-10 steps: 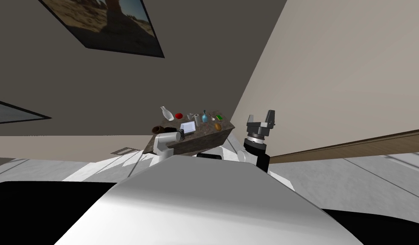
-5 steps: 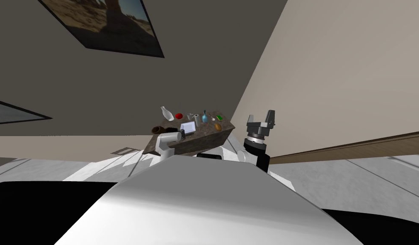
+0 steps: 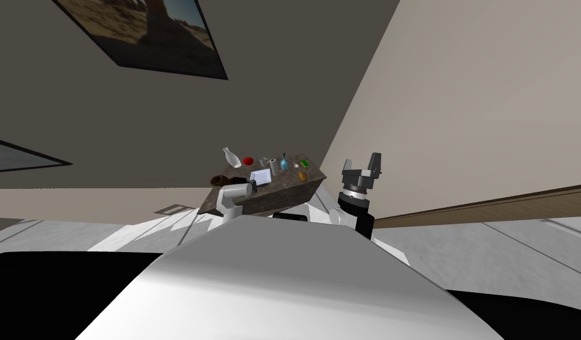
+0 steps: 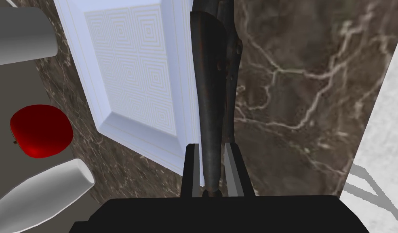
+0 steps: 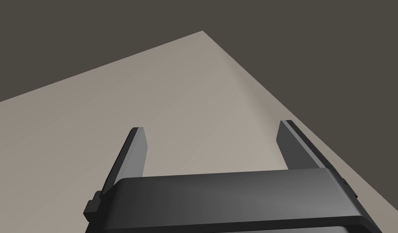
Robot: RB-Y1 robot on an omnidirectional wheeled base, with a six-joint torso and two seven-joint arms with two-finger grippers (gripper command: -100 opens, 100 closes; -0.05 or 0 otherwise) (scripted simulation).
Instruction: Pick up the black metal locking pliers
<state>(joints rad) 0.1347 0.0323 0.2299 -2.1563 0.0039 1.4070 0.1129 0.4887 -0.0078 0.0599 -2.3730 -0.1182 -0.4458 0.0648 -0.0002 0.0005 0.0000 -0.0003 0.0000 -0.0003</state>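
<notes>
The dark, slightly rusty locking pliers (image 4: pixel 212 101) lie lengthwise on a brown marbled tabletop (image 4: pixel 299 101), tight against the edge of a white square tray (image 4: pixel 129 81). My left gripper (image 4: pixel 212 170) points straight down over their near handle. Its two fingers (image 4: pixel 190 170) press the handle's sides, so it is shut on the pliers. The pliers rest on the table. In the head view my left forearm (image 3: pixel 235 192) reaches over the table's near left part. My right gripper (image 3: pixel 361 163) is raised to the right of the table, open and holding nothing.
Beside the tray are a red apple (image 4: pixel 40 131), a white bottle (image 4: pixel 40 194) and a grey cylinder (image 4: pixel 20 36). The small table (image 3: pixel 283 192) also carries a blue vase (image 3: pixel 284 163), a green item (image 3: pixel 304 163) and a brown bowl (image 3: pixel 219 179). The table's edge runs close to the pliers' right.
My left gripper's fingers have come together on the pliers' handle. In the head view the left forearm has barely shifted; the right arm and the table's items stay put.
</notes>
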